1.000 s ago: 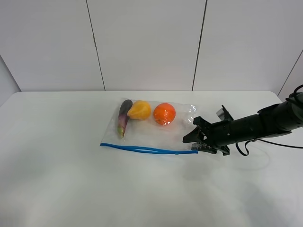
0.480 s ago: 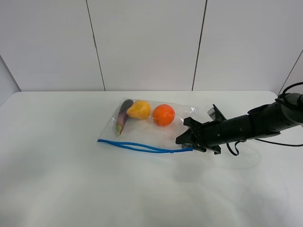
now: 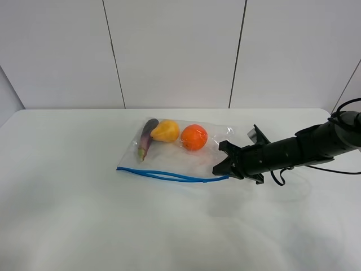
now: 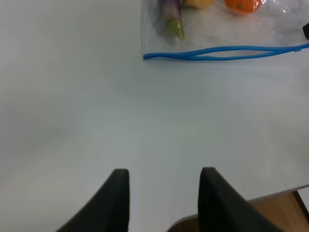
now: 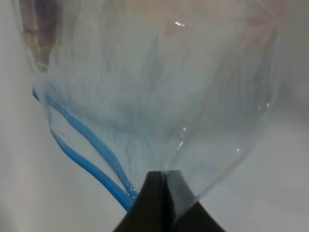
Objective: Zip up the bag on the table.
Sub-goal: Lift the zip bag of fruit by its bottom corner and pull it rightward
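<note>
A clear plastic bag (image 3: 172,155) lies on the white table (image 3: 79,226), holding an orange (image 3: 194,137), a yellow fruit (image 3: 166,131) and a small purple eggplant (image 3: 146,138). Its blue zipper strip (image 3: 169,176) runs along the near edge and gapes in the middle. My right gripper (image 3: 221,167) lies low at the bag's right end, shut on the plastic by the zipper's end. In the right wrist view the fingertips (image 5: 161,180) pinch the clear film beside the blue strip (image 5: 82,145). My left gripper (image 4: 164,198) is open over bare table, well short of the bag (image 4: 217,24).
White wall panels (image 3: 169,51) stand behind the table. The right arm (image 3: 304,148) and its cable stretch across the table's right side. A wooden floor patch (image 4: 270,212) shows past the table's edge in the left wrist view.
The right gripper has closed on the bag's right end. It pushed a little leftward, and the bag slid slightly left with it. The left gripper has stayed open.
</note>
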Controlling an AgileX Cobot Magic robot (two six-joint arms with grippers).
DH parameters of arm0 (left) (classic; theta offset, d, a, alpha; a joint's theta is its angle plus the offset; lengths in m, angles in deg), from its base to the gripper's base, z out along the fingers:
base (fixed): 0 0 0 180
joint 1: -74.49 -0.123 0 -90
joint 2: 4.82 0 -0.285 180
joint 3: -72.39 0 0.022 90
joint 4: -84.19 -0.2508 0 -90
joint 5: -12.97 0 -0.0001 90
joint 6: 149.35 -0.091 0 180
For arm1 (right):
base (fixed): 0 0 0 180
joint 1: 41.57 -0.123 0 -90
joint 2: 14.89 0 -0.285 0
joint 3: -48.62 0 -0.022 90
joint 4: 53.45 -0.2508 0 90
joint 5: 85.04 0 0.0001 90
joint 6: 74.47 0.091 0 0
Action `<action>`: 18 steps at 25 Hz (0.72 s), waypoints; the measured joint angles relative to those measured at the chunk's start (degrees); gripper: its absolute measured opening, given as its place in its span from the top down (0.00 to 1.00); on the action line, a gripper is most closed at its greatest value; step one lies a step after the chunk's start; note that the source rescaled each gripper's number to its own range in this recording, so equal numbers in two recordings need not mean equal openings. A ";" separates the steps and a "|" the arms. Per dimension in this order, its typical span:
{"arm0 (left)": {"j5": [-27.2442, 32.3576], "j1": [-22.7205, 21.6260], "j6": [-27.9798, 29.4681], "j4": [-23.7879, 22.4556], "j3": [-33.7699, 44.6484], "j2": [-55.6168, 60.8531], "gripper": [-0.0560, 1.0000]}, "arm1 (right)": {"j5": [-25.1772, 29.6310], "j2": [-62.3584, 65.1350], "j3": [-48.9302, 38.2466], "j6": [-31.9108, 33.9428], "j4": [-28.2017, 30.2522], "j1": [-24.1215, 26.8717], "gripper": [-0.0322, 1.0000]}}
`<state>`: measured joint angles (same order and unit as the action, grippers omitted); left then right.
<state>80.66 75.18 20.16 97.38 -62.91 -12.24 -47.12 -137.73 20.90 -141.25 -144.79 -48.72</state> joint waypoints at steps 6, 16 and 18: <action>0.00 0.00 0.00 0.00 0.00 0.00 0.00 | 1.76 0.00 0.00 -0.86 -1.18 0.00 0.97; 0.00 0.00 0.00 0.00 0.00 0.00 0.00 | 7.90 0.00 0.00 -5.23 -6.86 0.00 0.97; 0.00 0.00 0.00 0.00 0.00 0.00 0.00 | 8.18 0.74 0.00 -5.77 -6.98 0.00 0.97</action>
<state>80.66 75.18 20.16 97.38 -62.91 -12.24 -38.94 -136.99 20.90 -147.03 -151.77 -48.72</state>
